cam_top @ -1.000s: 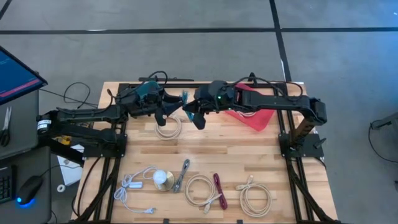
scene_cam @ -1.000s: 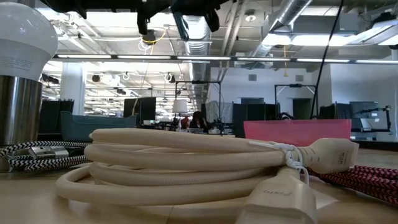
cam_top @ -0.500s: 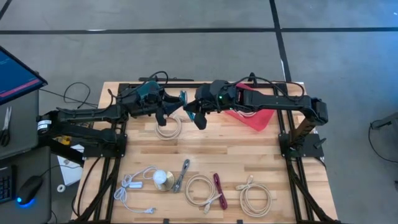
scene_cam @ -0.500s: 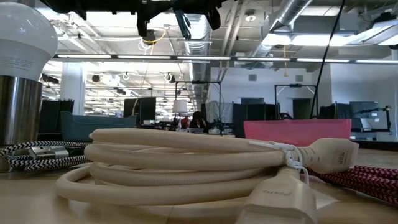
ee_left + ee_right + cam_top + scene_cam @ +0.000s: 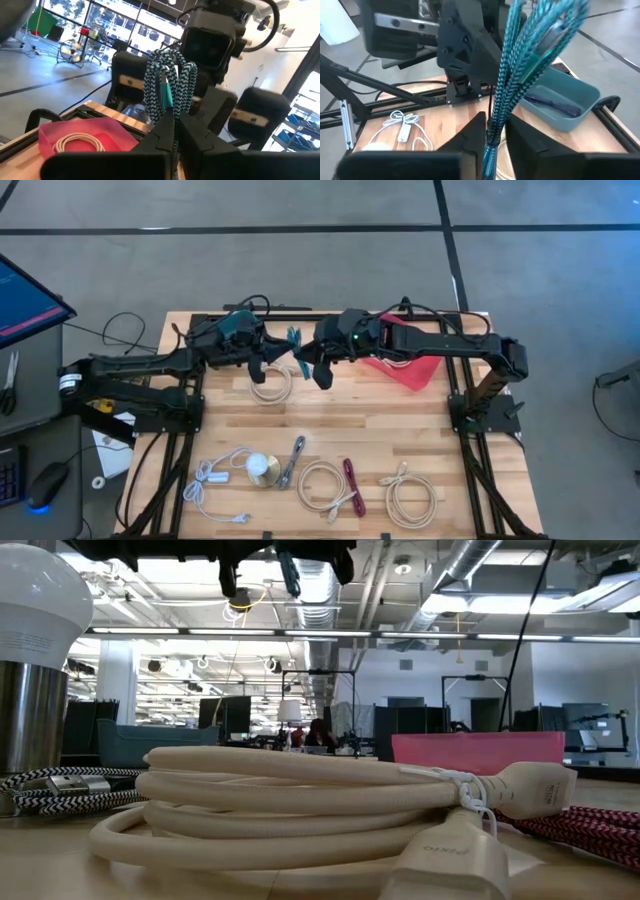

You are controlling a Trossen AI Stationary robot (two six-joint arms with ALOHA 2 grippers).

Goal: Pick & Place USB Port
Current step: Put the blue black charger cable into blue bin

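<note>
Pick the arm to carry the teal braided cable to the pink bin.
Right, probably. The left gripper has jaws closed on the teal cable and the right gripper is opening, but the pink bin lies right beside the right arm, and across the table from the left.

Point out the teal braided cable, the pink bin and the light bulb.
teal braided cable (image 5: 169, 82): left wrist view, folded loops above the fingers.
pink bin (image 5: 112, 131): left wrist view, near wall.
light bulb (image 5: 40, 595): low view, white dome.
</note>
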